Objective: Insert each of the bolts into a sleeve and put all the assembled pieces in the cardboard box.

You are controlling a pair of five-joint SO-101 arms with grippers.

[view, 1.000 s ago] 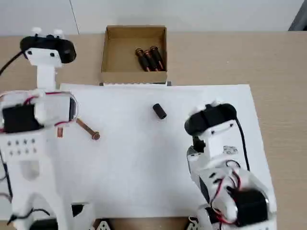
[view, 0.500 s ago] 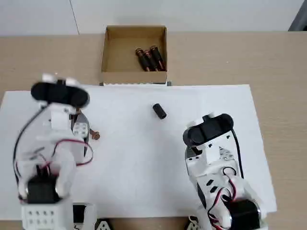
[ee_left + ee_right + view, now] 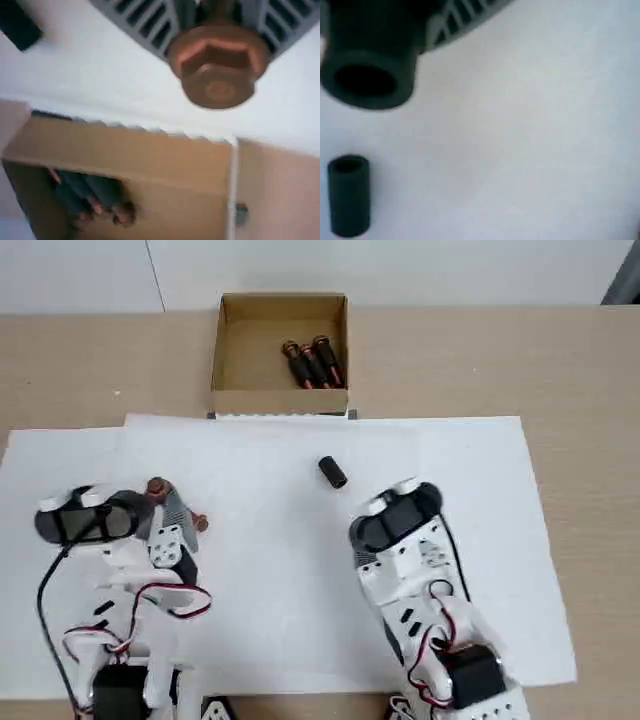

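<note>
My left gripper (image 3: 220,15) is shut on a copper bolt (image 3: 217,65), whose hex head sticks out past the grey fingers. From above, that bolt (image 3: 156,486) shows at the left gripper (image 3: 165,515) over the paper's left side. A second bolt (image 3: 200,523) lies on the paper right beside it, partly hidden. My right gripper (image 3: 395,25) is shut on a black sleeve (image 3: 367,75) whose open end faces the camera. Another black sleeve (image 3: 332,472) lies loose on the paper, ahead of the right arm (image 3: 400,530). The cardboard box (image 3: 232,350) holds three assembled pieces (image 3: 313,362).
A white paper sheet (image 3: 300,570) covers the near table, and the box stands just past its far edge. In the left wrist view the box (image 3: 125,155) lies ahead and the loose sleeve (image 3: 17,27) is off to one side. Bare wood surrounds the sheet.
The left arm has swung from the far left back toward the near edge, its gripper now beside the lying bolt. The right arm has shifted a little left.
</note>
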